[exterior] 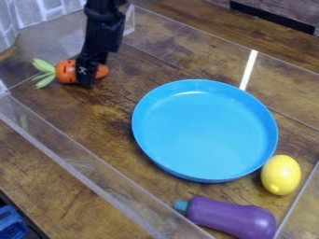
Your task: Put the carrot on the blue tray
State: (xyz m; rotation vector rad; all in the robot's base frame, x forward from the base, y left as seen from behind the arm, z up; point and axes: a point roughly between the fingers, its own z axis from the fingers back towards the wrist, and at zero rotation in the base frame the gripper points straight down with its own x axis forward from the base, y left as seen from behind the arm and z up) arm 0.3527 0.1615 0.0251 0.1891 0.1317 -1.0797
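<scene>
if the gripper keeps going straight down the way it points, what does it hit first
Most likely the carrot. The open gripper points steeply down right over its orange body, fingers on either side, with the wooden table just beneath. Whether the fingers already touch the carrot cannot be told from this single view.

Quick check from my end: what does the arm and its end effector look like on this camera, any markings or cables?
The end effector is black and blocky, tapering to short dark fingers with a small pale marking near the tip. Above it the arm is a dark, boxy column running out of the top of the frame. No cables are discernible; the picture is too coarse for finer detail.
</scene>
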